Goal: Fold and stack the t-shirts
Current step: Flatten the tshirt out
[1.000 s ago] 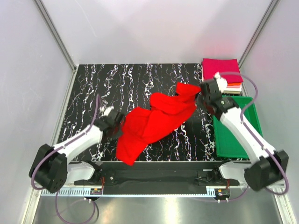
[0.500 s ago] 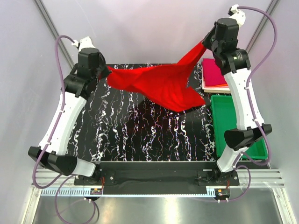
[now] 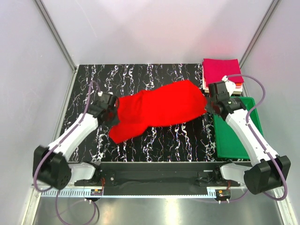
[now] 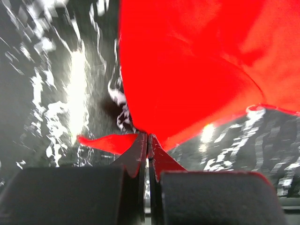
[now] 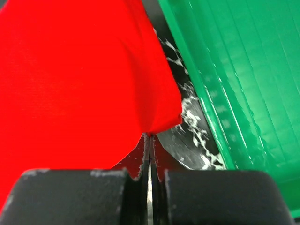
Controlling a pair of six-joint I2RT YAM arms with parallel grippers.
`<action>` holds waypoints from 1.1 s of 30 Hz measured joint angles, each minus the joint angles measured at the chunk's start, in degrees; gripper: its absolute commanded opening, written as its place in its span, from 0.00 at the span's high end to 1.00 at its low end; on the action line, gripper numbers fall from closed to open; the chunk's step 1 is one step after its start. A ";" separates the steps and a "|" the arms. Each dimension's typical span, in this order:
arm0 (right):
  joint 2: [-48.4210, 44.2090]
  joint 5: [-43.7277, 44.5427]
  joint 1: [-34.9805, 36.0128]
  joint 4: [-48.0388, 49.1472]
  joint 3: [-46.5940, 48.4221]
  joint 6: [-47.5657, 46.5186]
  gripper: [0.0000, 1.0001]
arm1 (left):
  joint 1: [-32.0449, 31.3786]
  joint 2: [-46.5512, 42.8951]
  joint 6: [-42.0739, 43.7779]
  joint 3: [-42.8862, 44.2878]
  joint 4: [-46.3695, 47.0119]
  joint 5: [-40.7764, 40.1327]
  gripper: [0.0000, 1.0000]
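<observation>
A bright red t-shirt (image 3: 157,108) stretches across the middle of the black marbled table, held at both ends. My left gripper (image 3: 112,114) is shut on its left edge; the pinched cloth shows at the fingertips in the left wrist view (image 4: 148,136), with red t-shirt (image 4: 187,70) spreading beyond. At the other end my right gripper (image 3: 207,104) is shut on the shirt's right corner, seen pinched in the right wrist view (image 5: 150,135) with the red t-shirt (image 5: 70,79) filling the left. A stack of folded t-shirts (image 3: 221,71), magenta on top, sits at the back right.
A green plastic tray (image 3: 233,136) lies along the table's right side, just right of my right gripper; its ribbed floor (image 5: 243,70) fills the right wrist view's right half. Grey enclosure walls surround the table.
Half a second ago both arms held the red shirt high and stretched at the back. Now they have come down and forward, with the shirt spread low over the table.
</observation>
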 measured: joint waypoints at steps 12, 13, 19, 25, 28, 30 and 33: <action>-2.34 -0.28 -0.02 0.76 0.11 0.42 1.00 | 2.29 23.39 2.14 12.26 4.70 0.15 0.47; -2.32 -0.28 -0.02 0.79 0.28 0.42 1.00 | 3.34 22.10 2.27 12.04 4.50 0.04 0.47; -0.72 -0.35 -0.02 1.07 0.76 0.33 1.00 | 9.42 11.21 1.88 3.78 5.25 -0.42 0.49; -0.44 -1.88 -0.02 2.08 0.76 0.33 1.00 | 9.66 9.81 0.07 -5.31 6.27 0.31 0.50; -0.57 -2.95 -0.02 2.36 0.76 0.39 1.00 | 10.49 9.90 -0.83 -6.88 7.02 0.81 0.51; -0.83 -3.76 -0.02 2.47 0.76 0.50 1.00 | 10.84 10.19 -1.62 -7.43 8.39 0.90 0.51; -1.55 -4.74 -0.02 2.64 0.76 0.76 1.00 | 10.91 11.54 -2.62 -8.59 10.73 1.01 0.52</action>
